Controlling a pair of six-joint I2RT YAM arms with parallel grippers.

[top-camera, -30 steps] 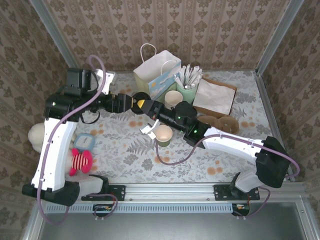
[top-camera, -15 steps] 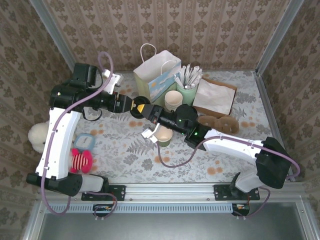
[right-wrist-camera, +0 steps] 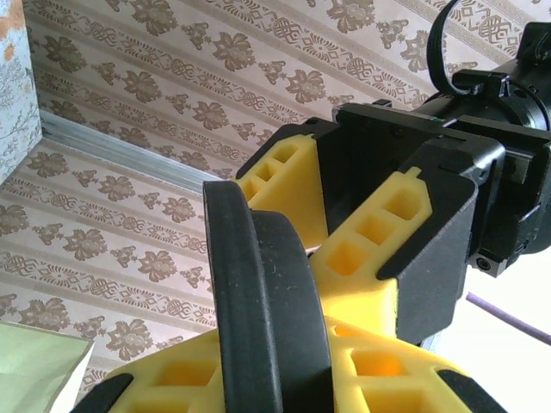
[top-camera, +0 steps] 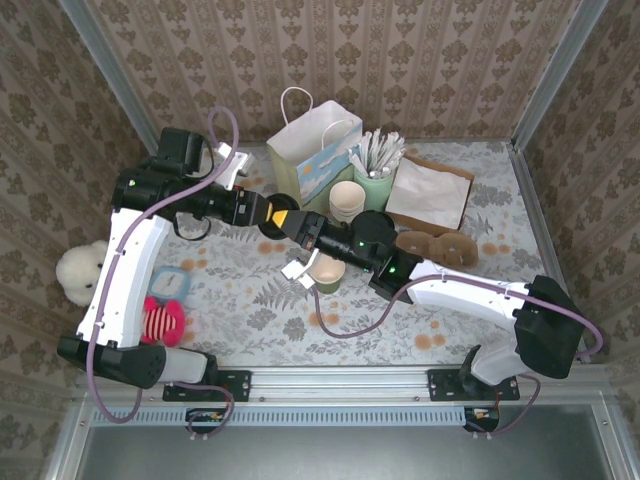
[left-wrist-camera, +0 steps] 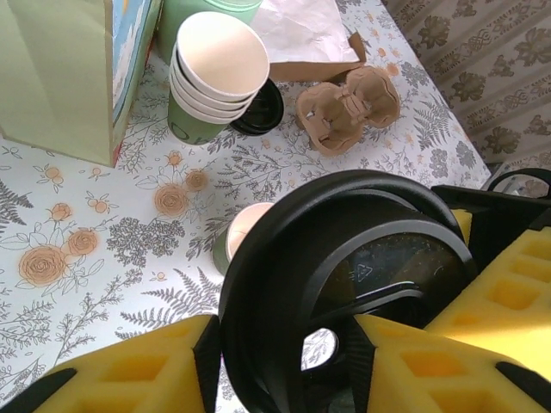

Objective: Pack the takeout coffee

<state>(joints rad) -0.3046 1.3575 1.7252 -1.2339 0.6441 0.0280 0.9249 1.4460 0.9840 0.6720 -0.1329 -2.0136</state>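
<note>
Black lid (left-wrist-camera: pixel 344 258): held in mid-air, pinched in right gripper's (right-wrist-camera: pixel 267 379) closed jaws; flanked by left gripper's (left-wrist-camera: pixel 280 348) jaws (grip cannot be told). Green cup (top-camera: pixel 326 270): lidless, upright on table (top-camera: pixel 240 300) below, nearer right arm.

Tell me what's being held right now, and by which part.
The right gripper pinches a black plastic lid by its rim. The left gripper straddles the lid's opposite edge; whether it clamps yet cannot be told.
</note>
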